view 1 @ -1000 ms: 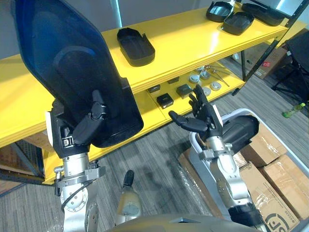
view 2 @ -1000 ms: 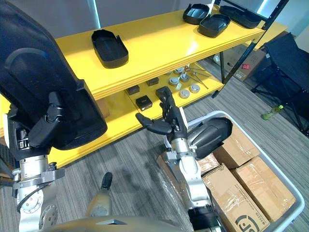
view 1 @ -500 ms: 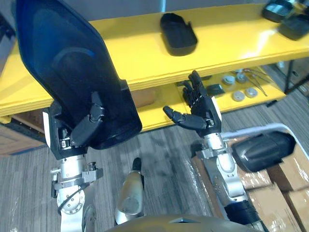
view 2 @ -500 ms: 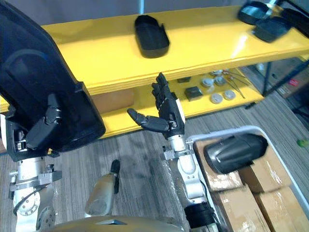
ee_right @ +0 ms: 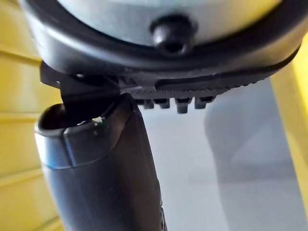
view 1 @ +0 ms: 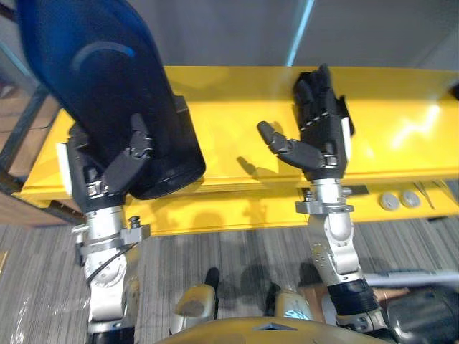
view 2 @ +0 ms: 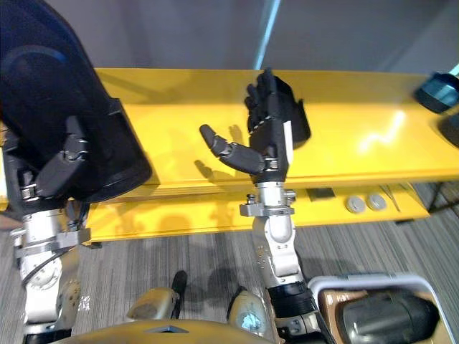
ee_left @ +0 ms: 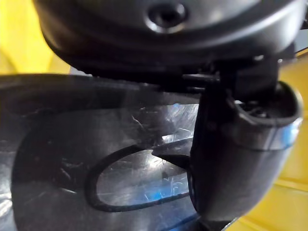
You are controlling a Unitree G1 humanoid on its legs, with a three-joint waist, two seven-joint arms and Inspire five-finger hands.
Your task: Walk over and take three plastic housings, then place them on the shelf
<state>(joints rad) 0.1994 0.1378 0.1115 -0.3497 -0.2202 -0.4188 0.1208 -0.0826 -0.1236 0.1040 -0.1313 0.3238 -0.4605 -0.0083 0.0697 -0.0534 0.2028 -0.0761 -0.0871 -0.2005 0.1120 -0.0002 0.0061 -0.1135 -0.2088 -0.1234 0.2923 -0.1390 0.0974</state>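
Furthest left, the left hand (view 1: 107, 172) grips a big housing (view 1: 100, 86), thumb curled across its front and fingers hidden behind it. That housing is a large, dark, glossy plastic shell with a rounded top and a raised oval outline on its face; it is held upright in front of the left end of the yellow shelf (view 1: 229, 107). The left wrist view shows fine scratches on its surface. Right of it, the right hand (view 1: 323, 136) is raised before the shelf, empty, with fingers straight up and thumb spread to the left. A smaller black housing (view 2: 300, 107) lies on the shelf top just behind that hand. Lower right, round metal discs (view 2: 355, 204) lie on the lower board. Nearest right, a white bin (view 2: 358, 283) holds another dark housing (view 2: 387, 315).
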